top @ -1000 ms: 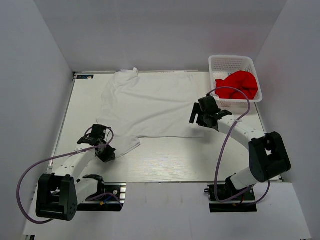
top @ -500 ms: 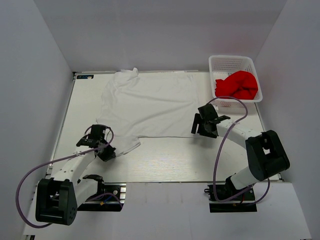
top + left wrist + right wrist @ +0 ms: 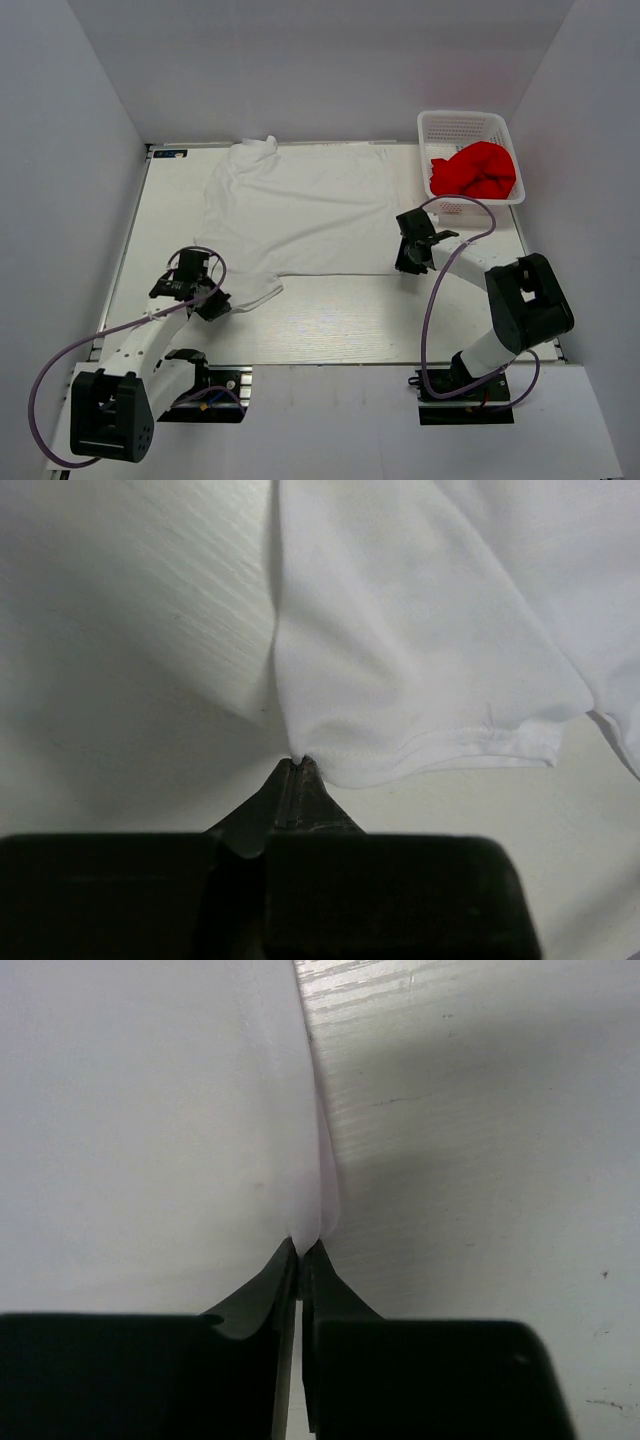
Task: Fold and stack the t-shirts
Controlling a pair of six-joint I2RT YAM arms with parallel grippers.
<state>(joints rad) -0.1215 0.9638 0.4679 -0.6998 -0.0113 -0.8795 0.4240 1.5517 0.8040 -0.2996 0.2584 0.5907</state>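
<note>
Two corners of the white shirt (image 3: 300,205), spread flat on the table (image 3: 340,320), are pinched. The left gripper (image 3: 297,766) is clamped on the near-left sleeve hem, the right gripper (image 3: 300,1248) on a fold at the near-right edge. Each arm reaches low, forearm angled inward. The red shirt (image 3: 476,170) lies bunched in the basket (image 3: 465,122), far right.

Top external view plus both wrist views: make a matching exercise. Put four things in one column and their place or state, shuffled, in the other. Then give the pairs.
1. white t-shirt
2. red t-shirt
3. left gripper
4. right gripper

A. bunched in the basket
B. shut on the white t-shirt's near right edge
C. spread on the table
D. shut on the white t-shirt's near left corner

Pairs: 1-C, 2-A, 3-D, 4-B
</note>
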